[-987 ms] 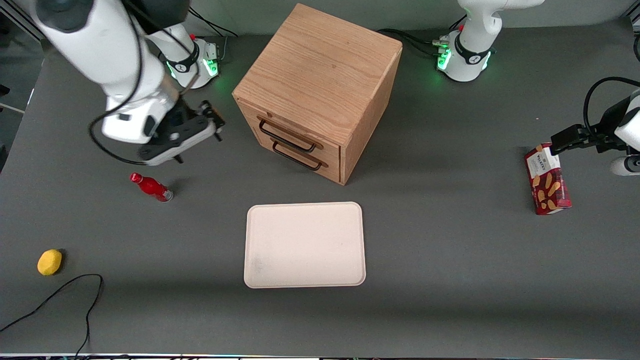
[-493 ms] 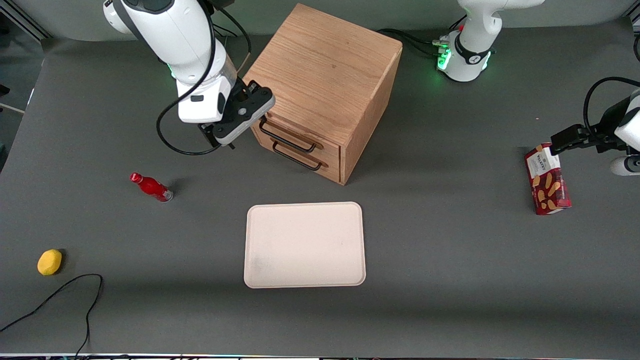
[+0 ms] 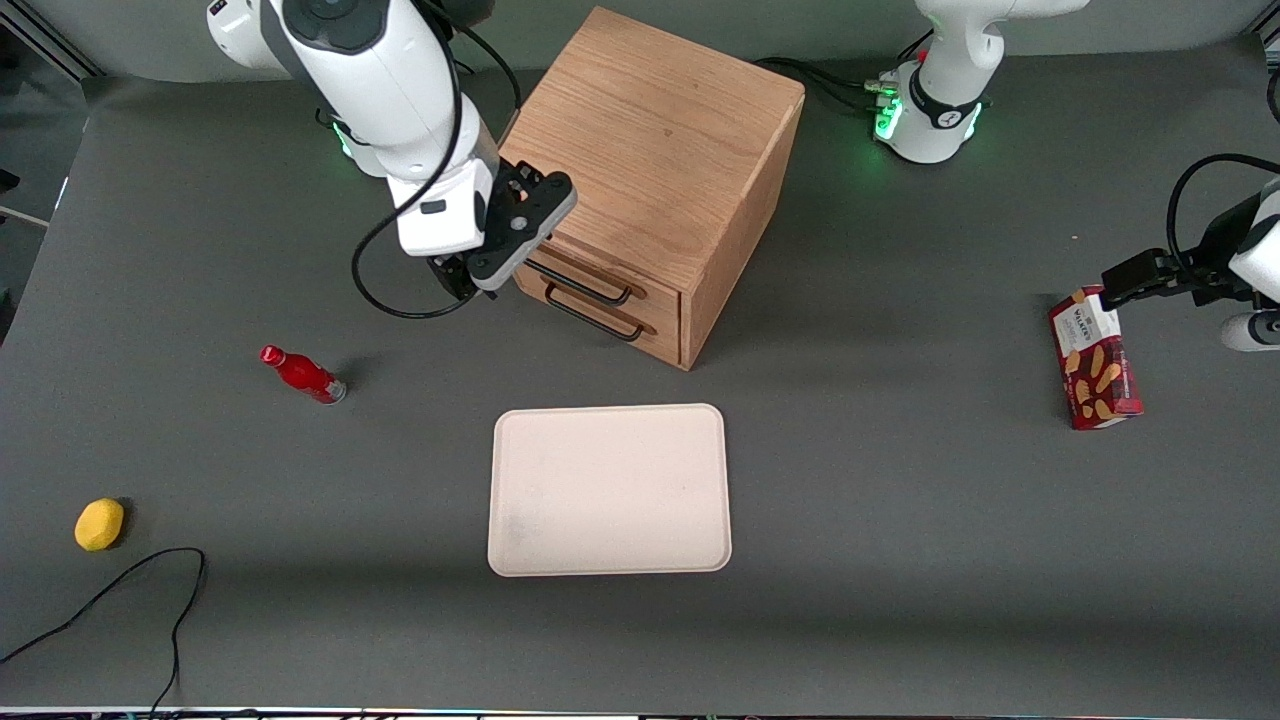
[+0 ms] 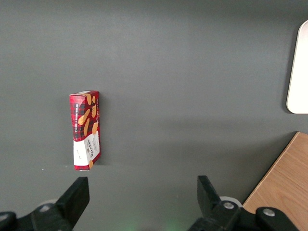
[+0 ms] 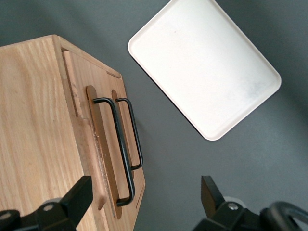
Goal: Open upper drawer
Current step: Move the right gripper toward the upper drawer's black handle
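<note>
The oak cabinet (image 3: pixel 650 130) stands at the middle of the table. Its upper drawer (image 3: pixel 600 272) is shut and flush with the front, with its thin black handle (image 5: pixel 120 149) running along it. The bottom drawer's handle (image 5: pixel 136 139) lies just below. My gripper (image 3: pixel 472 287) hangs in front of the cabinet, at the end of the drawer fronts toward the working arm's end of the table. It is open (image 5: pixel 147 192) with nothing between its fingers. One finger (image 5: pixel 79 195) is over the drawer front and the other (image 5: pixel 209 195) is over the table. The near end of the upper handle sits well below them, untouched.
A white tray (image 3: pixel 610 490) lies nearer the front camera than the cabinet. A red bottle (image 3: pixel 303 374), a yellow lemon (image 3: pixel 99 524) and a black cable (image 3: pixel 120 600) lie toward the working arm's end. A red cookie box (image 3: pixel 1093 360) lies toward the parked arm's end.
My gripper has travelled from above the red bottle's area to the cabinet's front, ending at the end of the drawer handles. The drawers have not moved.
</note>
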Controlling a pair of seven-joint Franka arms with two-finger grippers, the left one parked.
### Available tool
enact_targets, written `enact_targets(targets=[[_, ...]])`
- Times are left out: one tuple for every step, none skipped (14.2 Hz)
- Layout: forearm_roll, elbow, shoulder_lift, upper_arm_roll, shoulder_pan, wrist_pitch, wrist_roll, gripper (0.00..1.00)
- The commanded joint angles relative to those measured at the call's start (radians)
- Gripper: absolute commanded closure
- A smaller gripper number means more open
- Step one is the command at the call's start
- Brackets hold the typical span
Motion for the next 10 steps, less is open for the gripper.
enact_targets(targets=[[-0.004, 0.001, 0.004, -0.019, 0.039, 0.001, -0.024, 0.00], [-0.027, 0.001, 0.009, -0.019, 0.042, -0.001, -0.027, 0.00], [-0.039, 0.001, 0.010, -0.018, 0.042, -0.007, -0.030, 0.00], [-0.044, 0.001, 0.010, -0.017, 0.042, -0.016, -0.033, 0.00], [-0.057, -0.001, 0.010, -0.017, 0.042, -0.021, -0.063, 0.00], [-0.067, -0.002, 0.010, -0.019, 0.040, -0.021, -0.093, 0.00], [-0.067, -0.002, 0.010, -0.021, 0.037, -0.021, -0.099, 0.00], [-0.068, -0.004, 0.010, -0.022, 0.036, -0.021, -0.128, 0.00], [-0.068, -0.005, 0.010, -0.024, 0.033, -0.021, -0.165, 0.00], [-0.067, -0.005, 0.009, -0.025, 0.030, -0.021, -0.165, 0.00]])
